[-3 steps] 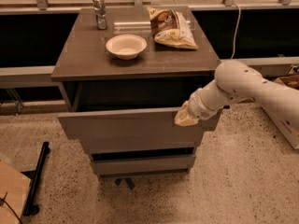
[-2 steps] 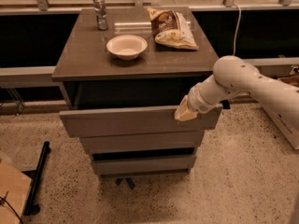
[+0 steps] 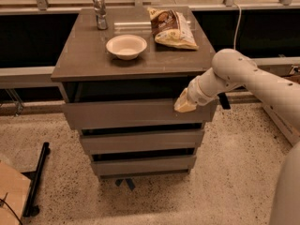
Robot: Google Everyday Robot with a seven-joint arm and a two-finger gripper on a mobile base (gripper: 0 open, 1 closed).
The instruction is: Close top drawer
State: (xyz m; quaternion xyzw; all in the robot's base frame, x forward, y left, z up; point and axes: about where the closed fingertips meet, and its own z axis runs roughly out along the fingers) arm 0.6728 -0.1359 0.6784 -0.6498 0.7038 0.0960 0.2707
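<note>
A grey-brown cabinet of three drawers stands under a counter (image 3: 82, 60) that carries a white bowl (image 3: 126, 46) and a snack bag (image 3: 171, 28). The top drawer (image 3: 126, 114) juts out toward the camera, with a dark gap above its front. Its long axis runs left to right. A white arm reaches in from the right, and its tool (image 3: 184, 105) appears to touch the right end of the drawer front. The tool is narrow compared with the drawer front. The cabinet lies directly behind the tool, so the push likely goes straight inward, off-centre.
</note>
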